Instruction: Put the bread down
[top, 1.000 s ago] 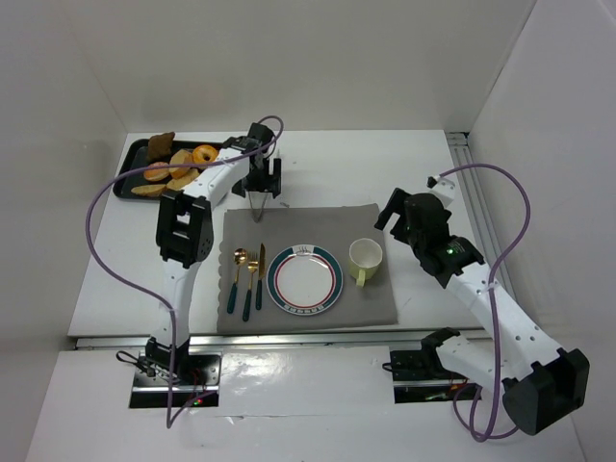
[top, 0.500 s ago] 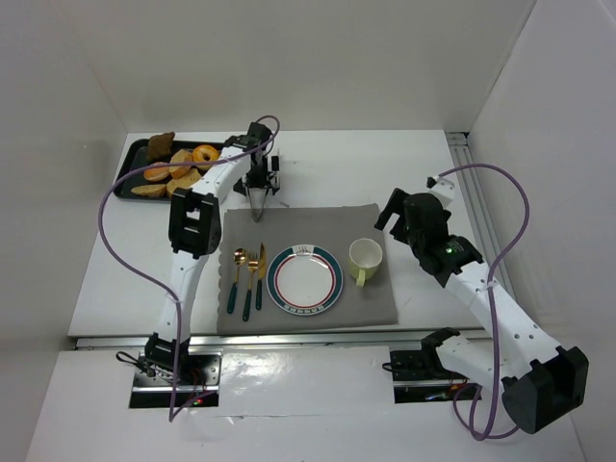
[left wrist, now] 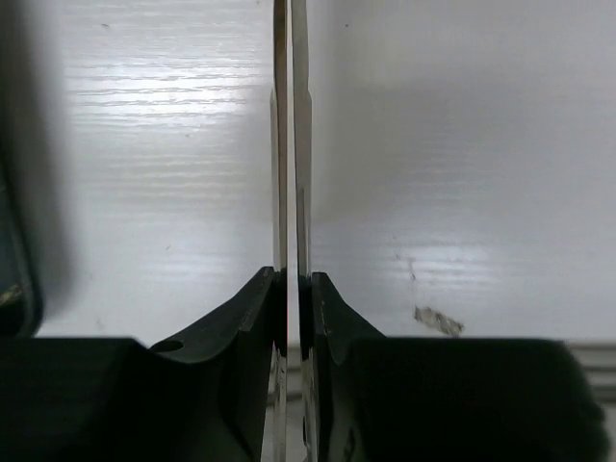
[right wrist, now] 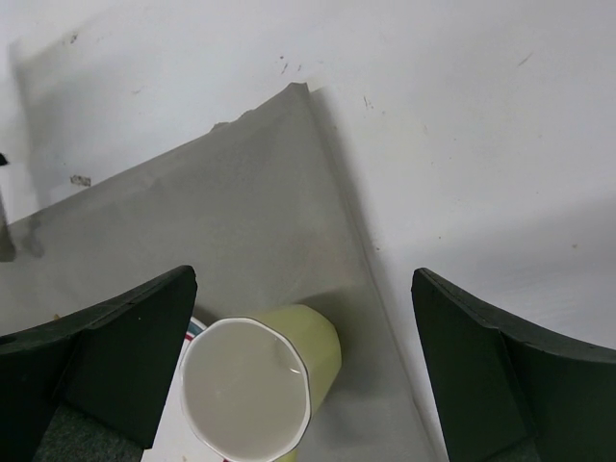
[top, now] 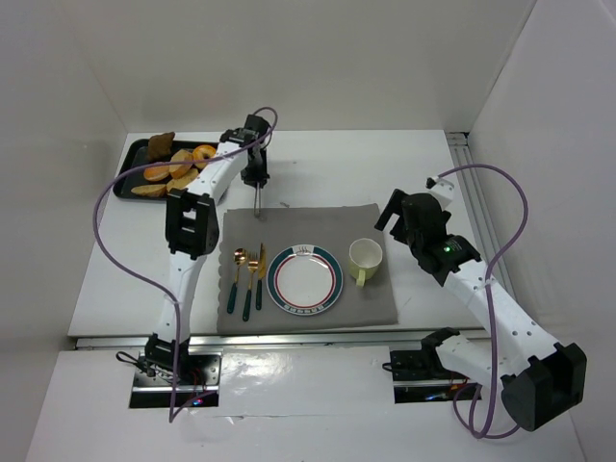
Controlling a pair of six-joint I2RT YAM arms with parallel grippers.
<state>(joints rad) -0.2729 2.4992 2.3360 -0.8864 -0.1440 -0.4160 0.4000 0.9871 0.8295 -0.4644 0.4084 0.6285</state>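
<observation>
The left gripper (top: pixel 257 204), fingers closed on a thin metal piece, hangs right of the tray (top: pixel 131 154) of bread (top: pixel 179 171). The right gripper (right wrist: pixel 306 318) gapes wide by the cup (right wrist: pixel 252 385).

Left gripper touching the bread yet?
Apart. The top view shows the left gripper over the table, right of the tray, with a clear gap to the bread; jaws shut on a thin metal piece.

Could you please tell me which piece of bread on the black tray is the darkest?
The dark brown chunk near the tray's far left corner; the other pieces are all golden orange.
</observation>
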